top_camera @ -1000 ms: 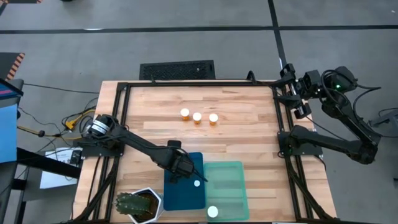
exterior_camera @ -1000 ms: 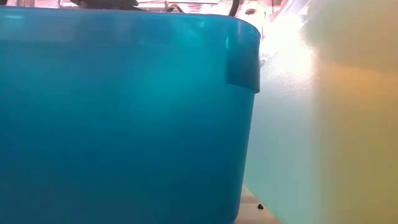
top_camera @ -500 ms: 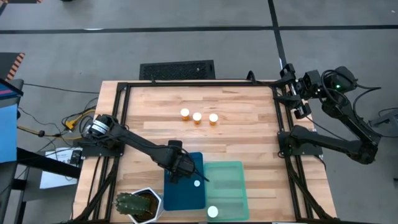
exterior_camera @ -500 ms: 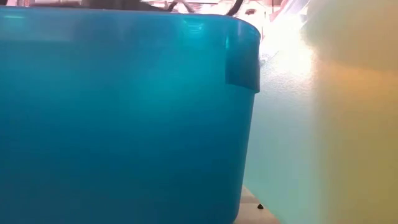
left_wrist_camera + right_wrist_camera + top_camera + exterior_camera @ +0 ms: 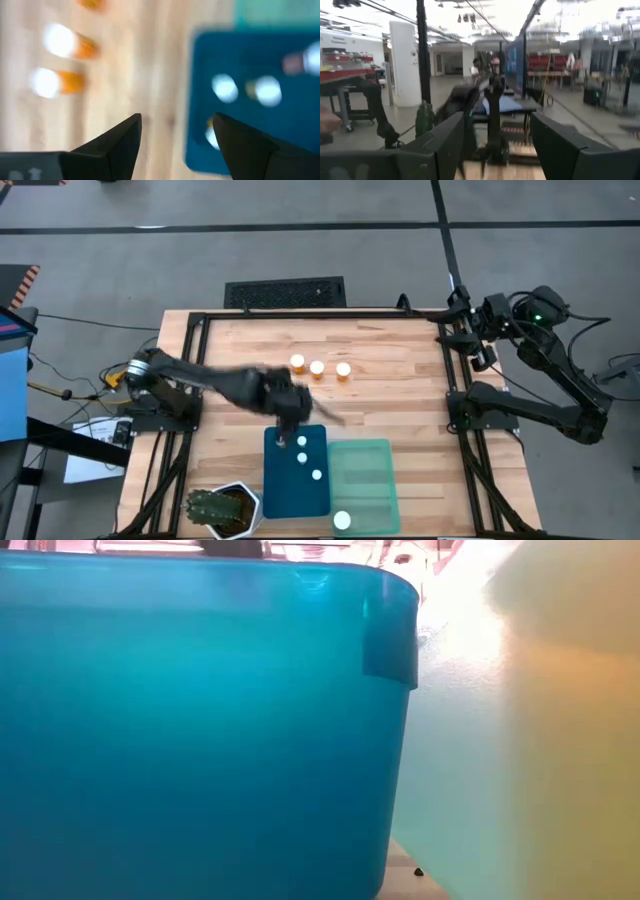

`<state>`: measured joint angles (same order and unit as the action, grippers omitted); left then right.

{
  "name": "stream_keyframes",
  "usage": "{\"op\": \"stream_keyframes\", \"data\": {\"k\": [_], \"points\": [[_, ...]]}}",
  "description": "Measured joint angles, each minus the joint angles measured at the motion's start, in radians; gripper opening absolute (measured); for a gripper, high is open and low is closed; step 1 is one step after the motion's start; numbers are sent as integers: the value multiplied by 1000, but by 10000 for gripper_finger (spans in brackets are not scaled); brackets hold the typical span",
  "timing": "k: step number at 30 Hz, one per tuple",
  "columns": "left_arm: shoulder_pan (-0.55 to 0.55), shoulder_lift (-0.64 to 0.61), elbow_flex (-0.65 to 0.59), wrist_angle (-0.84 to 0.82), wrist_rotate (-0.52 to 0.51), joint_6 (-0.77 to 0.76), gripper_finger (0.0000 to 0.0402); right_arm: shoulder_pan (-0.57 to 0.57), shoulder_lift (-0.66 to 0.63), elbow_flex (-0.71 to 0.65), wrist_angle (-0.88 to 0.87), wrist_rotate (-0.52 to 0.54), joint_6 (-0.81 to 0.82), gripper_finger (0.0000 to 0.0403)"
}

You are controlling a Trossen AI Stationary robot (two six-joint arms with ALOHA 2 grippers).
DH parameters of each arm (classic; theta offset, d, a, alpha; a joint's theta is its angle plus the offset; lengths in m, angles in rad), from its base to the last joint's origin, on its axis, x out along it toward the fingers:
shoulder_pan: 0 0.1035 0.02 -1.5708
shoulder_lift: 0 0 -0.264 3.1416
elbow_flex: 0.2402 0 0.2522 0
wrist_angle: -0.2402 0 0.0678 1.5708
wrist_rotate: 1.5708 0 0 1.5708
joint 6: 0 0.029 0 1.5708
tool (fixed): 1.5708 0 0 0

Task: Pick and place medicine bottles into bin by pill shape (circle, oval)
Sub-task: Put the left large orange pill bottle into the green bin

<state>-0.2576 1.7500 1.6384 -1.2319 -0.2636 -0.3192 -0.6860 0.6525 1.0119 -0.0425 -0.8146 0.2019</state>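
Note:
Three orange medicine bottles with white caps stand upright in a row on the far half of the table; they also show in the left wrist view. More capped bottles stand in the dark blue tray. One bottle stands at the near end of the mint green tray. My left gripper hangs open and empty above the far edge of the blue tray, pointing down. My right gripper waits open at the table's far right corner.
A white pot holding a spiky green plant stands at the near left, beside the blue tray. In the low view the blue tray wall and the green tray wall fill the picture. Bare wood lies between the bottle row and the trays.
My left gripper has risen out of the blue tray and gone toward the table's far edge, most of the way in the last half second. White caps now show in the tray where it had stood. The bottles on the table have not moved.

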Motion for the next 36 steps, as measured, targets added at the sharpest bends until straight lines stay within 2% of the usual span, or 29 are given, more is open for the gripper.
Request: {"op": "stream_keyframes", "data": {"k": [5,9,14,19,23,28,36], "points": [[151,-128,0,119,-37,1,240,-11,1,0,-143,3,-44,239],[288,-164,0,232,-26,129,240,-11,2,0,-268,36,-79,239],[436,-151,-10,287,132,286,240,-11,10,0,-348,79,-83,239],[541,-143,-108,342,239,376,240,-10,9,0,-371,79,-83,239],[593,-142,-221,359,240,446,241,-10,9,0,-382,80,-101,239],[613,-143,-359,517,260,501,241,-10,9,0,-384,82,-132,239],[614,-142,-457,667,260,585,241,-10,18,0,-384,84,-135,239]]}}
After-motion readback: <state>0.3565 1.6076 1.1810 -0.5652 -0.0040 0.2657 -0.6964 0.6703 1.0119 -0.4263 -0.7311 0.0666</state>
